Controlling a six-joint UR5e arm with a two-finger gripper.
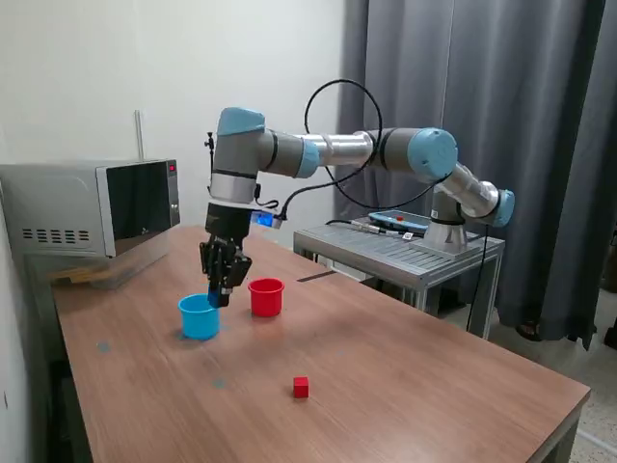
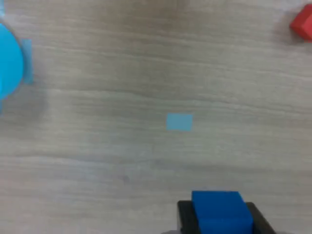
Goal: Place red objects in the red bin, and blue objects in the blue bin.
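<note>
My gripper [image 1: 221, 287] hangs high over the table in front of the blue bin [image 1: 199, 316], a light blue cup, and is shut on a dark blue cube [image 1: 214, 298]. The wrist view shows that blue cube [image 2: 217, 210] clamped between the black fingers [image 2: 184, 214], with the blue bin [image 2: 7, 61] at the picture's edge. The red bin [image 1: 266, 296], a red cup, stands just to the exterior view's right of the blue one. One red cube [image 1: 301, 387] lies on the table nearer the front; the wrist view catches the red cube [image 2: 303, 22] in a corner.
A microwave [image 1: 92, 207] sits at the table's back on the exterior view's left. A metal stand [image 1: 400, 246] carrying the arm's base is behind the table on the right. A small pale blue tape square [image 2: 179, 121] is stuck on the wooden tabletop [image 1: 405, 386].
</note>
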